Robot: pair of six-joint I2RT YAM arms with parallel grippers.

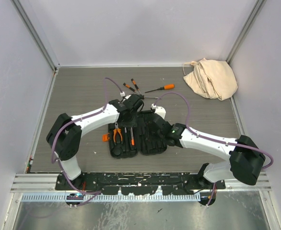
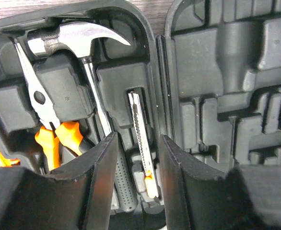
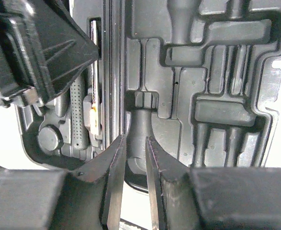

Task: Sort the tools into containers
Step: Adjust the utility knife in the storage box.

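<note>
We see tool case (image 1: 150, 140) open flat mid-workspace: rigid plastic, light, may slide; we would hold rim. Left gripper (image 2: 138, 141) spread, empty, above it; right gripper (image 3: 135, 143): part open, above it.

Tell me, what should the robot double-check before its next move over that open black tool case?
1. Left claw open and empty: ok.
2. Knife lying in its slot below that claw: ok.
3. Hammer and pliers seated in their slots: ok.
4. Tool case lying open and flat on the table: ok.
5. Right claw pinching the case's hinge edge to steady it: not ok. Its fingers hover beside that edge, and a firm grip does not show.
6. All tools packed: not ok. Screwdrivers lie on the table beyond the case.
</note>
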